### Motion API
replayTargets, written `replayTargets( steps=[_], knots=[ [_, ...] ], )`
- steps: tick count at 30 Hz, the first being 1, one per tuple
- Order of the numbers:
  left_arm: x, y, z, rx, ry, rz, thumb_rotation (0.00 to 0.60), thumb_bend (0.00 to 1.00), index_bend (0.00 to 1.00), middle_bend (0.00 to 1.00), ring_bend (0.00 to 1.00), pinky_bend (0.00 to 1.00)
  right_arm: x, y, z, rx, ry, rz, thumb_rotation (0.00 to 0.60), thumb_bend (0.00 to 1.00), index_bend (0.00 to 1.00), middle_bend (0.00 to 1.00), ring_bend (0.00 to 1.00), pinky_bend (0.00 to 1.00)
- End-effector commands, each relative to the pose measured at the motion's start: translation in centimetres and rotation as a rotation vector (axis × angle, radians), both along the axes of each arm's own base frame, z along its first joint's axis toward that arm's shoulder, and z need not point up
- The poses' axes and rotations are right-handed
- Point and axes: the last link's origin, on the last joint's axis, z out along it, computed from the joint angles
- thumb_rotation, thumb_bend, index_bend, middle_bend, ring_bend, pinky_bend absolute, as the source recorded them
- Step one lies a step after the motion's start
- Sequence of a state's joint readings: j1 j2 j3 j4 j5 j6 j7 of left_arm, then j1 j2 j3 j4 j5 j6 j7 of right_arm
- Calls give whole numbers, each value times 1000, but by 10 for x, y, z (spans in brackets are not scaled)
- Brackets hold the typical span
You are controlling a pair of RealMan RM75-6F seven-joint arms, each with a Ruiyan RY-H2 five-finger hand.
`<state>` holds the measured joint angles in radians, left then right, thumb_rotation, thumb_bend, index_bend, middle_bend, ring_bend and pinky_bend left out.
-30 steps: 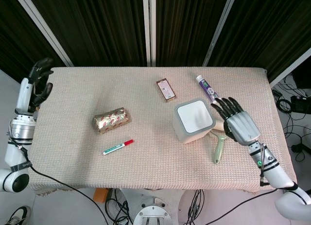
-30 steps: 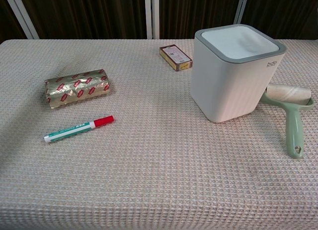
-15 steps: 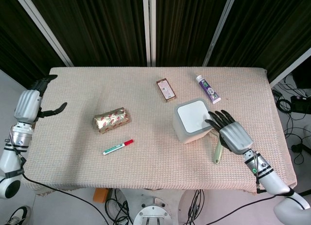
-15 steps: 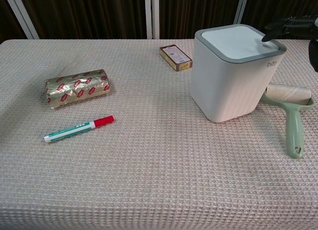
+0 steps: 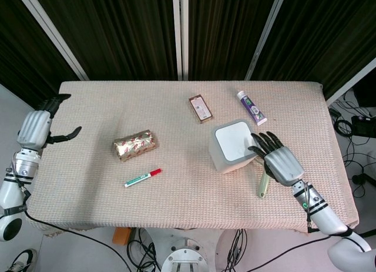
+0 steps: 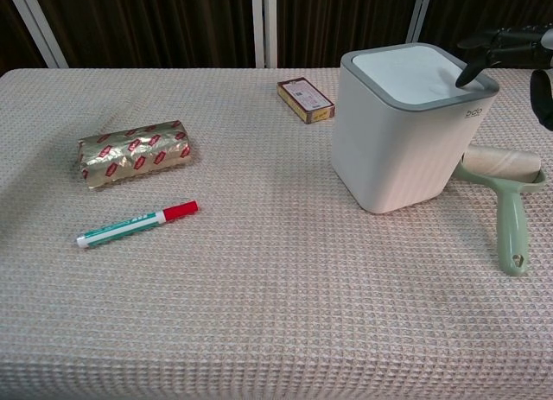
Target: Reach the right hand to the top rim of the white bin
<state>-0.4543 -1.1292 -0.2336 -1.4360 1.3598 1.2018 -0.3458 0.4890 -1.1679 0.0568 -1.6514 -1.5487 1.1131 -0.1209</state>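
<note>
The white bin (image 5: 233, 145) with a grey top rim (image 6: 416, 96) stands right of the table's middle. My right hand (image 5: 276, 161) is open at its right side, palm down, fingers spread. Its dark fingertips (image 6: 473, 69) touch the rim's right edge in the chest view. The palm and fingers lie over the green roller's head. My left hand (image 5: 39, 126) hovers open off the table's left edge, holding nothing.
A green lint roller (image 6: 509, 193) lies right of the bin, under my right hand. A toothpaste tube (image 5: 251, 107) and a small box (image 5: 201, 108) lie behind it. A gold-wrapped packet (image 5: 135, 145) and a red-capped marker (image 5: 143, 177) lie left of centre.
My right hand moved left and down from beside the bin until its fingertips met the rim. My left hand lowered and turned, fingers now pointing right.
</note>
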Motion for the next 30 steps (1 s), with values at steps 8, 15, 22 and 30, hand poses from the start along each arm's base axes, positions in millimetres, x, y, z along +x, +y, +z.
replayTargets(
  steps=[8, 15, 22, 30],
  knots=[
    [-7, -12, 7, 14, 43, 4, 328, 229, 142, 142, 132, 236, -7, 18, 48, -242, -217, 53, 600, 545, 0, 0, 0, 0],
    [-51, -73, 3, 48, 244, 46, 301, 228, 142, 142, 129, 231, -86, 67, 65, -340, -163, -172, 600, 340, 0, 0, 0, 0],
    [-88, -140, -17, -84, 439, 128, 85, 144, 102, 80, 31, 192, -143, 104, 62, -347, -138, -384, 600, 294, 0, 0, 0, 0],
    [-90, -166, -18, -37, 376, 138, 59, 138, 101, 79, 31, 189, -142, 110, 56, -367, -147, -350, 600, 324, 0, 0, 0, 0]
  ],
)
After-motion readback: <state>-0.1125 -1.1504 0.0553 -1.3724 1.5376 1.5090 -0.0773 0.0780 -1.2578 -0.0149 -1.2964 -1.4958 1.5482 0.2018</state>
